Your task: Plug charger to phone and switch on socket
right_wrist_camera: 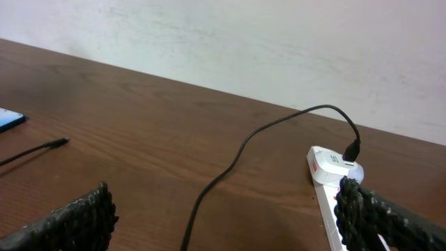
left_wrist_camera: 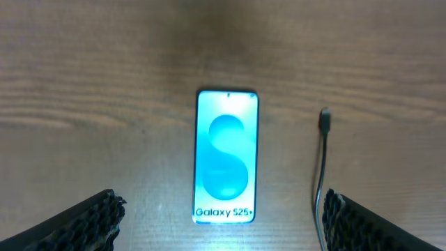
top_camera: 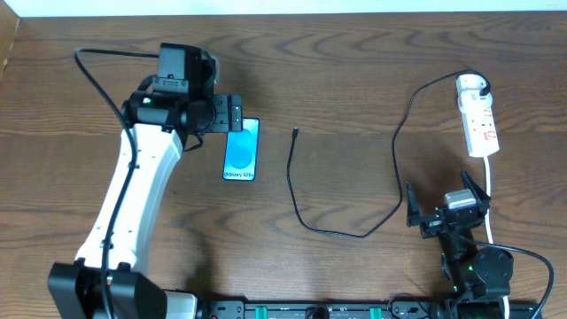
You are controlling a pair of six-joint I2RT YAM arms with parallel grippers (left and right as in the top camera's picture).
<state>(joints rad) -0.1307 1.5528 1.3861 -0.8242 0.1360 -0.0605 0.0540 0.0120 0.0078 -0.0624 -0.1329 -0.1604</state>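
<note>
The phone (top_camera: 241,150) lies flat, blue screen up, "Galaxy" text at its near end; it also shows in the left wrist view (left_wrist_camera: 226,157). My left gripper (top_camera: 232,114) is open just behind the phone's far end, holding nothing. The charger cable (top_camera: 341,232) runs from its plug tip (top_camera: 295,134), right of the phone, to the white adapter (top_camera: 472,85) seated in the socket strip (top_camera: 479,119) at the far right. The tip also shows in the left wrist view (left_wrist_camera: 325,120). My right gripper (top_camera: 447,204) is open and empty about midway between the front and far edges, short of the strip (right_wrist_camera: 326,180).
The strip's white cord (top_camera: 490,190) runs toward the front edge past my right arm. The left arm's white link (top_camera: 133,199) crosses the left of the table. A pale wall (right_wrist_camera: 279,42) rises behind the table's far edge.
</note>
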